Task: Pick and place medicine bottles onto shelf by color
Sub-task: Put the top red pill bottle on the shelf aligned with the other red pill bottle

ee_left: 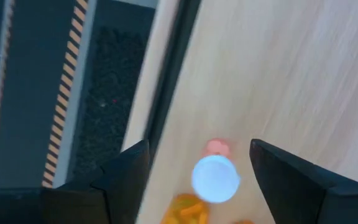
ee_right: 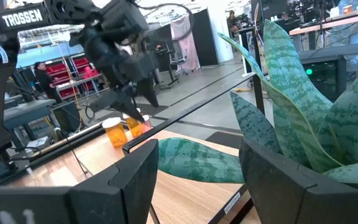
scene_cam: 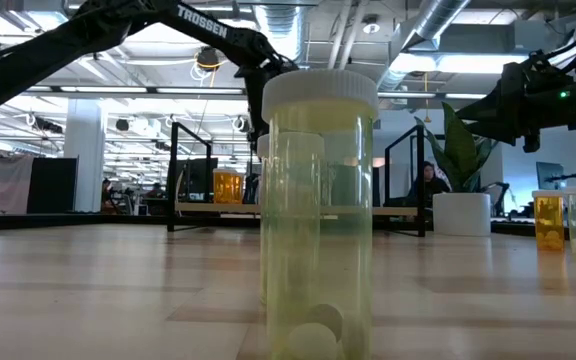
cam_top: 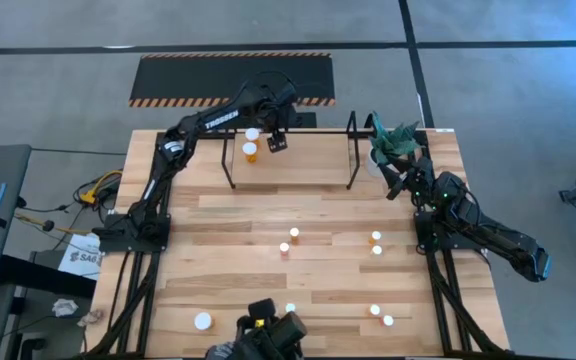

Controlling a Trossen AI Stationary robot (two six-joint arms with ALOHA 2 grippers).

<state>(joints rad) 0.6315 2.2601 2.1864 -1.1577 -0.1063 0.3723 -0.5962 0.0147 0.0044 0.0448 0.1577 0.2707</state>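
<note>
The shelf (cam_top: pixel 290 150) of thin black bars stands at the table's far edge. On its left part, a reddish bottle with a white cap (ee_left: pixel 216 179) stands upright next to an orange bottle (cam_top: pixel 250 152). My left gripper (ee_left: pixel 199 148) hangs open just above the white cap, one finger to each side of it, touching nothing. My right gripper (ee_right: pixel 197 155) waits open at the table's right side, by the plant. Several small bottles (cam_top: pixel 294 234) stand on the table. A large pale bottle (scene_cam: pixel 318 210) fills the low view.
A white pot with a green plant (cam_top: pixel 393 145) stands at the shelf's right end, close to my right gripper. More bottles stand at the right (cam_top: pixel 375 238) and near the front edge (cam_top: pixel 202 321). A striped mat (cam_top: pixel 233 78) lies beyond the table.
</note>
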